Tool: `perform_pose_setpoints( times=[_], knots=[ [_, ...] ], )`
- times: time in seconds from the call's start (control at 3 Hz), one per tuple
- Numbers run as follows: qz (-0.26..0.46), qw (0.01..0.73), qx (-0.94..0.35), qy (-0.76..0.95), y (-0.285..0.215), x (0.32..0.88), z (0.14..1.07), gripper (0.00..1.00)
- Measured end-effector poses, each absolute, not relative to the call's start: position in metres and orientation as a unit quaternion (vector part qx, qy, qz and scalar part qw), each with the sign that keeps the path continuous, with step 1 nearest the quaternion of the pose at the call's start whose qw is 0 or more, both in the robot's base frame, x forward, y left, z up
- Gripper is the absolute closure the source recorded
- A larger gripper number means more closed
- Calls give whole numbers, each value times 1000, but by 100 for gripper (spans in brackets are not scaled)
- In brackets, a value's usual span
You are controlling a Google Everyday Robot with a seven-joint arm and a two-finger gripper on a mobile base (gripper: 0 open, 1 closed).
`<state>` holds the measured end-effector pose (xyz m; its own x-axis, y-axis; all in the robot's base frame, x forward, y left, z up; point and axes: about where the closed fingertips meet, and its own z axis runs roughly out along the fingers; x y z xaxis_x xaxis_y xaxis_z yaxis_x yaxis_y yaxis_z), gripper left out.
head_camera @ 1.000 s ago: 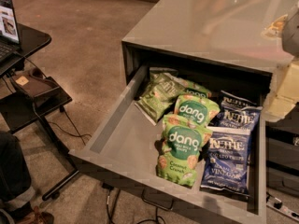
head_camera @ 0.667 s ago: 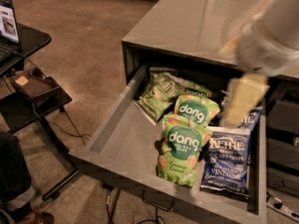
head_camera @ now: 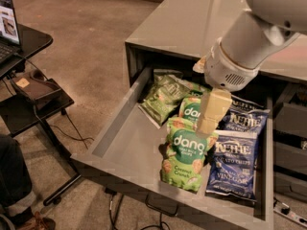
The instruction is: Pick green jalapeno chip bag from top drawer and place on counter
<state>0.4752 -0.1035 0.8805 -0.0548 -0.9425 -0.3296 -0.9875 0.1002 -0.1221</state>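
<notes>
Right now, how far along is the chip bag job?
Done: the top drawer stands open. In hand: the gripper hangs above the dang bags, near the green jalapeno chip bag, which lies at the drawer's back. Left: grasping it, lifting it, placing it on the counter.

office-lab | laptop point(head_camera: 6, 27) desk point(head_camera: 34, 38), concrete floor point(head_camera: 91, 37) | hand point(head_camera: 207, 125) over top drawer point(head_camera: 127, 145)

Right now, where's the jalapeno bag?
Camera view: green jalapeno chip bag lies back left in the top drawer, beside a dang bag; end effector hangs to its right.
</notes>
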Motion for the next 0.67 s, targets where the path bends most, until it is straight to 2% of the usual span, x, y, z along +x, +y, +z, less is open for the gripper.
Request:
perform_pose_setpoints(
  times=[0.33, 0.67],
  knots=[
    [69, 200, -668, 714, -77, 510, 876, 0],
    [91, 267, -653, 703, -48, 564, 877, 0]
  ],
)
